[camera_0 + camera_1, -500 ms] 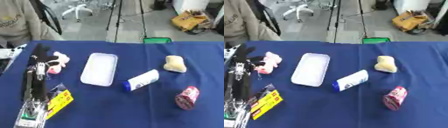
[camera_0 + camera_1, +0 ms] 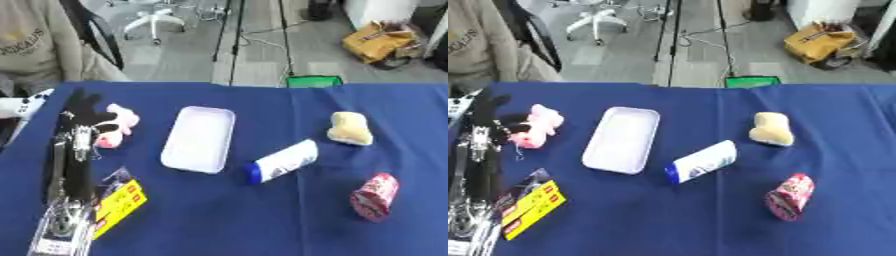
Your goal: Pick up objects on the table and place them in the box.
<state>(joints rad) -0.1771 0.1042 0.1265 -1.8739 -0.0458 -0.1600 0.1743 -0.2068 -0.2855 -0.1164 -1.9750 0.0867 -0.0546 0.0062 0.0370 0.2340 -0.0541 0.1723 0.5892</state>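
Pink toy (image 2: 116,126) on the counter (image 2: 262,220) left of the white box (image 2: 199,139), lower than the left hand (image 2: 83,112) fingers (image 2: 103,118) (curl indiscernible), liable to slip sideways or snag the yellow pack (image 2: 118,205) if lifted half-pinched.

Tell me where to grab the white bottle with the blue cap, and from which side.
Grip the white bottle across its middle, from above. It lies on its side, slanted, blue cap toward the white tray, with bare cloth along both long sides, so fingers probably fit either side of the round body.
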